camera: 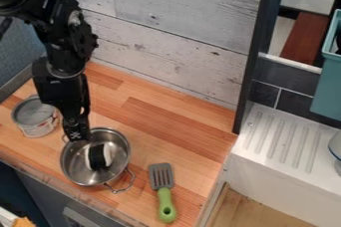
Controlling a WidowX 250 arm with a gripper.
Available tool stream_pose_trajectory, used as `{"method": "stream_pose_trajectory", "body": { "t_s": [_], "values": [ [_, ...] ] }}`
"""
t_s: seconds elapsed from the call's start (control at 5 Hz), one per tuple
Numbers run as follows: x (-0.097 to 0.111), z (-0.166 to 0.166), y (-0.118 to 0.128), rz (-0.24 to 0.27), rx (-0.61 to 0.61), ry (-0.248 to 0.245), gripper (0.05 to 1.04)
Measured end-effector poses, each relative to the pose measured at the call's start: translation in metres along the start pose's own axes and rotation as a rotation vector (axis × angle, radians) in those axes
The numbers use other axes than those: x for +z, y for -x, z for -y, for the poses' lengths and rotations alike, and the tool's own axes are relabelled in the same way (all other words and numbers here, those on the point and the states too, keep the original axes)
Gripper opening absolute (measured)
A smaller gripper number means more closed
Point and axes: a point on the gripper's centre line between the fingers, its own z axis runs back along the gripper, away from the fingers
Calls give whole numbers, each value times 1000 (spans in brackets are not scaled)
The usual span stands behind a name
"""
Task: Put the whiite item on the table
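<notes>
Well, white item (99,157), seemingly black-banded

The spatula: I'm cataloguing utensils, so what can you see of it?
The spatula has a grey, slotted head and a bright green handle, plastic by its look. It lies on the wooden counter, right of the metal pot in the picture, handle towards the near edge. Only the counter touches it.

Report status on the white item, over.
Gripper at upper left of pot. White-and-black item inside pot, not on table. Pot wall surrounds it.
</notes>
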Motion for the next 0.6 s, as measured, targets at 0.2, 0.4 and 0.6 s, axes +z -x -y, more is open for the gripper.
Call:
{"method": "stream_pose_trajectory", "body": {
  "t_s": [0.2,0.4,0.6],
  "values": [
    [-6,-5,0,8,-3,-25,1000],
    [-18,-14,8,33,-47,-47,1000],
    [-28,-22,19,55,-96,-64,1000]
  ]
}}
